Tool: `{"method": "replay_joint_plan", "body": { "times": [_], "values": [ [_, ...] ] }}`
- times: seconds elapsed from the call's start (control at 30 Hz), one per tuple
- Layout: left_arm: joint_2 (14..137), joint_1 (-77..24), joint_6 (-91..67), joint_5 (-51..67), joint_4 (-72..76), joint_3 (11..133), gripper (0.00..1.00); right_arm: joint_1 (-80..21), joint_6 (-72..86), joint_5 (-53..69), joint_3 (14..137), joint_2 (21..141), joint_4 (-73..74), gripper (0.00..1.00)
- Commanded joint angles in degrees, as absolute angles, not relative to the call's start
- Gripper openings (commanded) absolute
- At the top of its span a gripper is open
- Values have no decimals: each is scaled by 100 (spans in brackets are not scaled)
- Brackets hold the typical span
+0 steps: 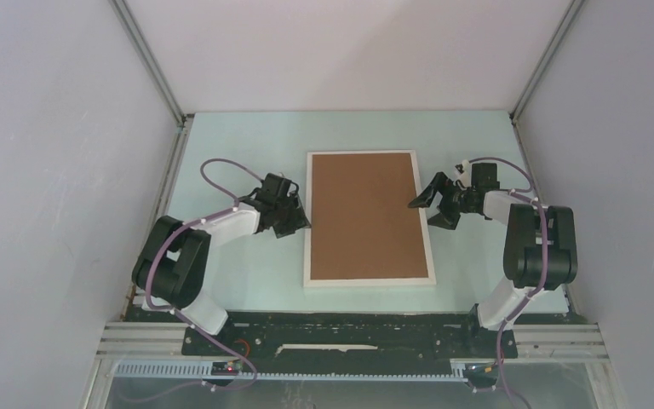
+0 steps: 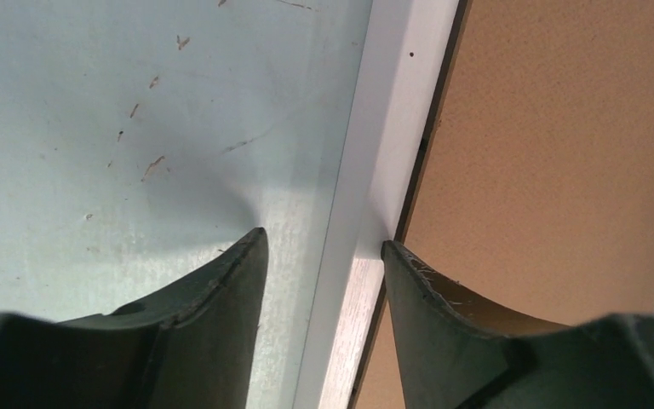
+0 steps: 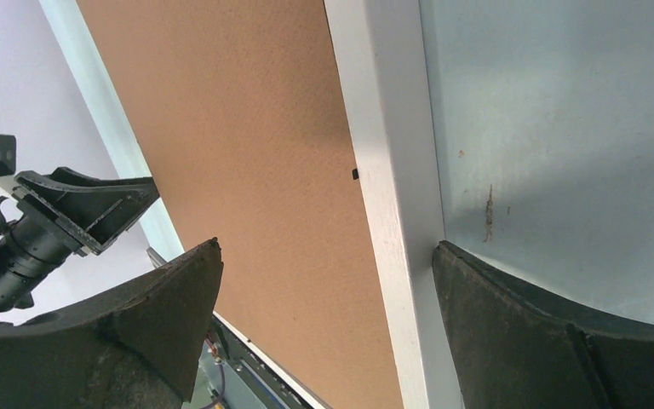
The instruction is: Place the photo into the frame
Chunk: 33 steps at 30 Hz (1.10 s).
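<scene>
L gripper [image 2: 324, 239] straddles frame [image 2: 398, 102] edge, wrist cam only.

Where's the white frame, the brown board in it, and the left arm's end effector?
frame [image 1: 370, 282]: top camera, near white rail.
backing board [image 1: 364, 217]: top camera, middle of brown face.
left end effector [image 2: 322, 239]: left wrist camera, midway between fingertips, astride the frame's rail.

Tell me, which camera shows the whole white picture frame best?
The top external view: the frame lies flat with all four sides visible around the brown backing board. The left wrist view shows only a stretch of one rail inside the open left gripper; the right wrist view likewise, inside the open right gripper.
</scene>
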State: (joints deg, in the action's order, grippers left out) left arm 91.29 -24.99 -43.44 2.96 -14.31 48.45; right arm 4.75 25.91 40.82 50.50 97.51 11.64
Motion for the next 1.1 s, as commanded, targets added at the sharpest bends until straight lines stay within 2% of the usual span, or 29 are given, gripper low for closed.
{"method": "replay_joint_plan", "body": {
  "times": [0.0, 0.3, 0.63, 0.87, 1.07],
  "values": [
    [8873, -2840, -4116, 758, -973, 5195, 61, 410, 2647, 4238, 5036, 9852, 985, 100],
    [8339, -3233, -4303, 767, -918, 5234, 65, 352, 2654, 4259, 5036, 9872, 971, 100],
    [9132, -3242, -4373, 692, -1304, 5516, 70, 344, 2651, 4271, 5035, 9843, 994, 99],
    [9573, -3259, -4111, 249, -1907, 6006, 78, 316, 2650, 4280, 5036, 9877, 970, 100],
    [9348, -3369, -3958, -481, -2375, 6092, 89, 373, 2643, 4276, 5036, 9851, 978, 100]
  ]
}}
